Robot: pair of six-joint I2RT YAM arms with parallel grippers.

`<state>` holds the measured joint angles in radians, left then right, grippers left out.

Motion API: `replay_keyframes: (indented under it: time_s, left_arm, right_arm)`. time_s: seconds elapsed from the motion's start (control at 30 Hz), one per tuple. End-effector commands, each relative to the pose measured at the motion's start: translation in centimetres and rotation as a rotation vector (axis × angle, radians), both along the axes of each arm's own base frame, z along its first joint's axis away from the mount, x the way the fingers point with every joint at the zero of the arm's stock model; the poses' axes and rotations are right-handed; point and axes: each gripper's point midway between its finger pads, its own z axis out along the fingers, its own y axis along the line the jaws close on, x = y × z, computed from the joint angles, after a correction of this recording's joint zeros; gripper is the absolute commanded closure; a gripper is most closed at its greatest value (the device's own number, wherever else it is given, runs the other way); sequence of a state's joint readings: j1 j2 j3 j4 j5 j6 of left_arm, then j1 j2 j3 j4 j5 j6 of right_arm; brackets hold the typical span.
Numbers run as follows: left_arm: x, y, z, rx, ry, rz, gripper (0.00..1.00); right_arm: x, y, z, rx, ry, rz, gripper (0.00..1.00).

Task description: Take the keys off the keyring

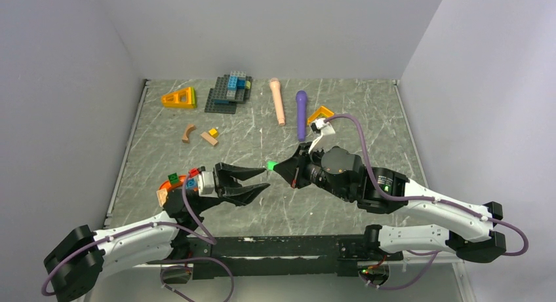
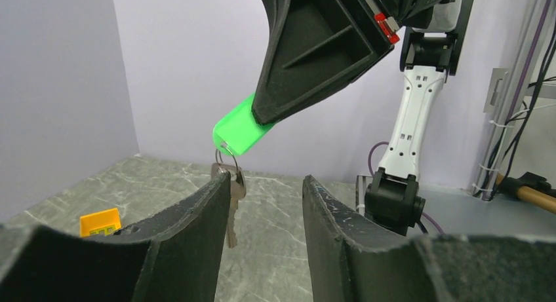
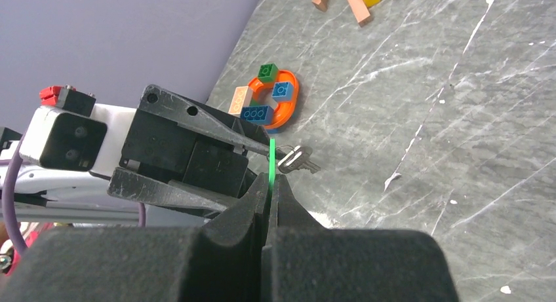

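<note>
Your right pincer [image 1: 280,166] is clamped on the green tag [image 2: 239,128] and holds it in the air above the bench [image 1: 367,112]. The keyring [image 2: 226,159] hangs from the tag's free end, with the keys [image 2: 233,200] dangling under it. Your left pincer [image 2: 267,183] stands apart, facing the right one tip to tip. The keys sit by the tip of one of its fingers, not squarely between the two, and you cannot tell whether they touch it

Slide the left pincer sideways until a key blade hangs in the gap, then close on the flat of the key, not on the ring. Judge the pull gently: the tag is thin and gripped by its end, so it may swivel or slip

The right pincer's body hangs close above your left fingers, so rising is risky. An orange ring of bricks [image 3: 269,95] lies on the bench below the left pincer's wrist. The purple rod [image 1: 301,112] and peach rod [image 1: 278,100] lie well beyond both pincers
</note>
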<state>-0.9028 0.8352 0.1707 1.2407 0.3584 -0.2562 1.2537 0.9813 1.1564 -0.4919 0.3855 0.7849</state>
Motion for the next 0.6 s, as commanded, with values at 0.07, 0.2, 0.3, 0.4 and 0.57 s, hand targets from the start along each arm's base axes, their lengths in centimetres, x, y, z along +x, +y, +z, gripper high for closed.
replay_keyframes:
  time_s: [0.07, 0.2, 0.3, 0.4, 0.57]
  left_arm:
    - [0.3, 0.3, 3.0, -0.062, -0.062, 0.034, 0.5]
    - [0.6, 0.0, 3.0, -0.055, -0.055, 0.043, 0.52]
    - [0.7, -0.1, 3.1, -0.059, -0.055, 0.038, 0.55]
    - [0.8, -0.3, 3.2, -0.057, -0.05, 0.033, 0.64]
    - [1.0, -0.6, 3.2, -0.051, -0.037, 0.029, 0.84]
  right_arm:
    - [-0.6, -0.2, 2.6, 0.082, -0.011, 0.019, 1.0]
    - [-0.8, -0.1, 2.4, 0.082, -0.008, 0.027, 1.0]
    - [-0.9, 0.0, 2.4, 0.087, -0.006, 0.033, 1.0]
    - [-1.1, 0.1, 2.4, 0.089, -0.005, 0.042, 1.0]
    - [-1.3, 0.1, 2.4, 0.094, -0.003, 0.051, 1.0]
